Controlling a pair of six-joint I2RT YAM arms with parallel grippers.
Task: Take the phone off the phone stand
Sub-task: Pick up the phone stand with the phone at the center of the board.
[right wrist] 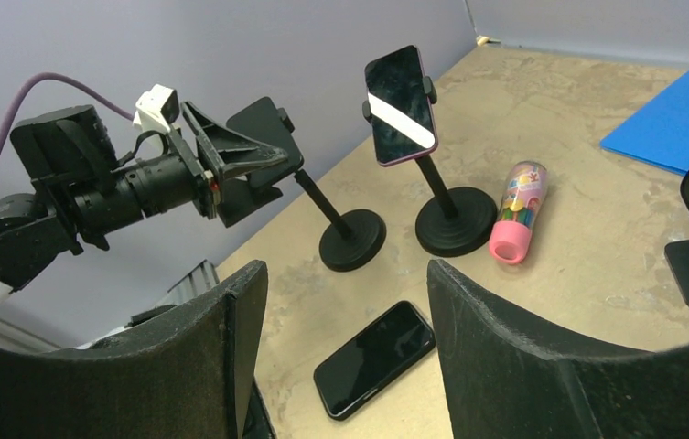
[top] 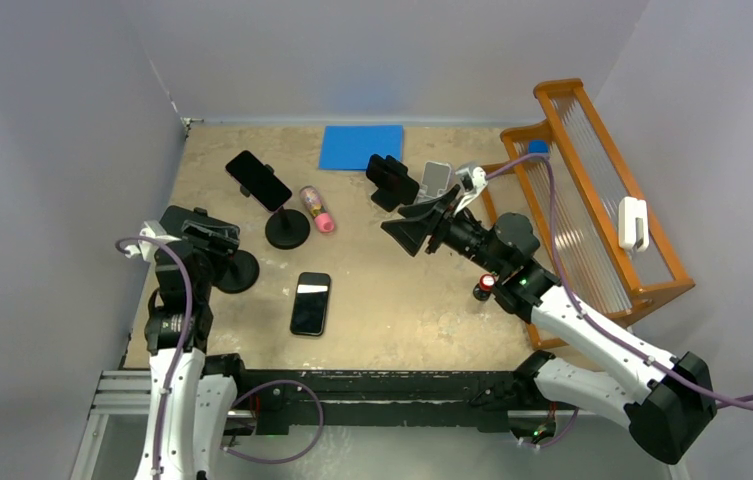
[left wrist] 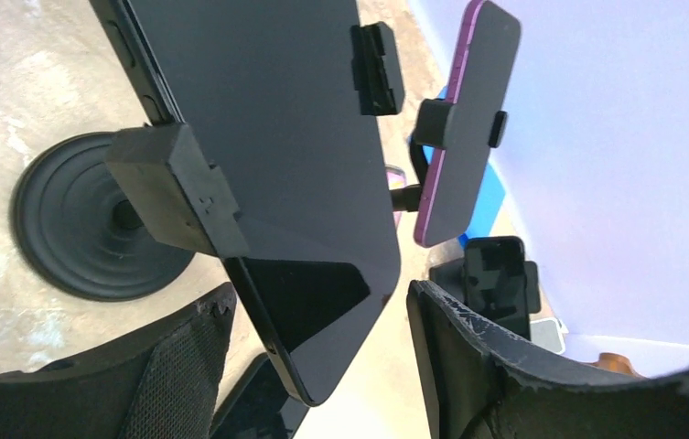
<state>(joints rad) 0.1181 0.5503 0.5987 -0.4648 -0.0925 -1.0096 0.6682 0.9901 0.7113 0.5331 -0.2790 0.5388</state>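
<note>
**One phone [left wrist: 295, 183] in the clamp, left gripper [left wrist: 317, 366] astride it, no grip confirmed**

**Top external view.** The left gripper sits at the head of the near-left phone stand [top: 239, 270], whose round base rests on the table [top: 402, 300]. A second stand [top: 287, 230], carrying its own handset, is just beyond it. A loose phone [top: 311, 303] lies flat near the centre. The right gripper [top: 402, 235] hovers well apart from all of these, spread wide and holding nothing.

**Left wrist view.** The phone is seated, tilted, between the stand's two clamp blocks [left wrist: 176, 187]. Only its lower corner lies between the fingers [left wrist: 468, 366]. The jaws stand partly apart. A sliver of gap shows at one finger, and contact at the other cannot be confirmed, so treat the phone as not yet held.

**Right wrist view.** The left gripper surrounds the phone at the top of a thin stem over a small base. The right fingers frame only the table and the loose phone.

**Hazards from this state**
- Corner-only purchase: the glossy glass is likely to pivot or slip out once pulled.
- Clamp resistance: a pull across the blocks, not along their open direction, would probably lift or tip the light stand.
- Collision: a tipping stand could strike the second stand.
- Drop: a slipped phone would fall to the table.
</note>
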